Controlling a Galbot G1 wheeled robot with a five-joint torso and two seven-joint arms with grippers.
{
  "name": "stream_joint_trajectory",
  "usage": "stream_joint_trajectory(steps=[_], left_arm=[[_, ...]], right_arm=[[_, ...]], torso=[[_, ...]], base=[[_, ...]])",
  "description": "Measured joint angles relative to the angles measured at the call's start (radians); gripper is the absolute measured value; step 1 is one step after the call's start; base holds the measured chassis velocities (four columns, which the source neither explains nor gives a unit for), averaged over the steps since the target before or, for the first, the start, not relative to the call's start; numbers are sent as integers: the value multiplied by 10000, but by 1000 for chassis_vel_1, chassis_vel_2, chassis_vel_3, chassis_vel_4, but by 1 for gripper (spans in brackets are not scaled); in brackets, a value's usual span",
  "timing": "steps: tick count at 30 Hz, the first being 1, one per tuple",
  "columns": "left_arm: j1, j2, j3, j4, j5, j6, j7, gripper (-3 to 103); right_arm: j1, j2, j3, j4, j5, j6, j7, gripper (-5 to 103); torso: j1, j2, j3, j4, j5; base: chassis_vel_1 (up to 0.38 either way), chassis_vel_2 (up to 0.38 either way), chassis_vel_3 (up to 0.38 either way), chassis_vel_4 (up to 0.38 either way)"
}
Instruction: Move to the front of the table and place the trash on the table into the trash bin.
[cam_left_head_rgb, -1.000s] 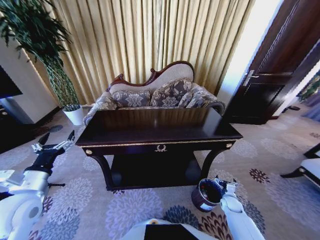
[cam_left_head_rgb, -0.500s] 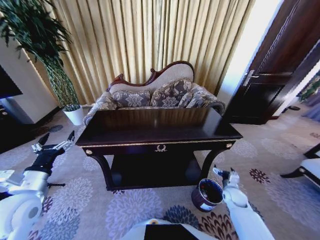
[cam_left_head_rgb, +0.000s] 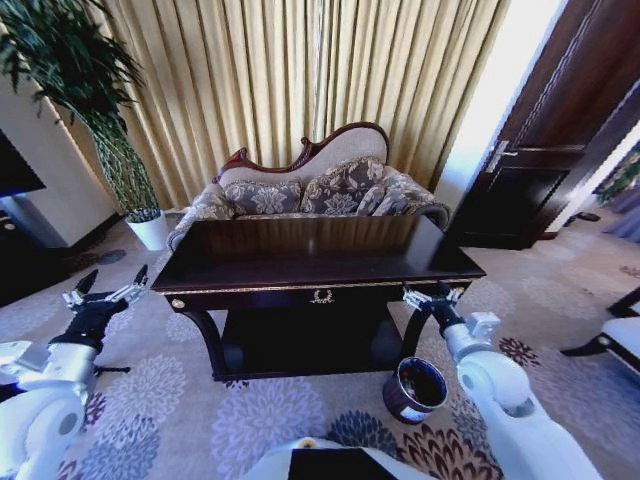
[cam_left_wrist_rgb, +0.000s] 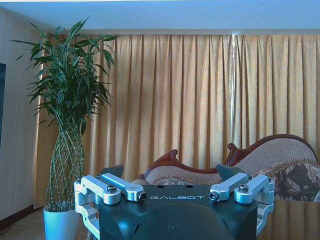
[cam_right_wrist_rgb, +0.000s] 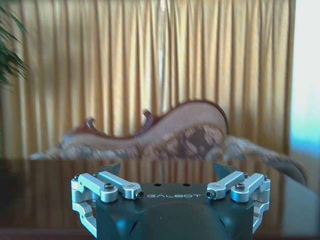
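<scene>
The dark glossy table (cam_left_head_rgb: 310, 258) with gold trim stands straight ahead in the head view, in front of a sofa. The trash is out of view. On the carpet by the table's front right leg sits the small round dark trash bin (cam_left_head_rgb: 415, 388). My right gripper (cam_left_head_rgb: 427, 296) is open and empty, raised at the table's front right corner, above and behind the bin. In the right wrist view, the right gripper (cam_right_wrist_rgb: 167, 170) faces across the table top (cam_right_wrist_rgb: 45, 185). My left gripper (cam_left_head_rgb: 105, 290) hangs open and empty off the table's left end, also seen as the left gripper (cam_left_wrist_rgb: 170, 172).
A patterned sofa (cam_left_head_rgb: 320, 190) stands behind the table before gold curtains. A tall plant in a white pot (cam_left_head_rgb: 150, 230) stands at the back left. A dark door (cam_left_head_rgb: 545, 150) is at the right, and a chair edge (cam_left_head_rgb: 620, 335) at the far right. Open carpet surrounds the table.
My right arm rose from beside the trash bin to the height of the table's front right corner. The left arm stayed still.
</scene>
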Motion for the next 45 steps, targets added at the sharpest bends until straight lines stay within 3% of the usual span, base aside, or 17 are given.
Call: stream_joint_trajectory(steps=[45], left_arm=[[-12, -188, 402, -156, 250, 20, 9, 100]], right_arm=[[-310, 212, 18, 426, -139, -131, 65, 100]], torso=[[-1, -1, 1, 0, 1]], base=[[56, -55, -53, 56]])
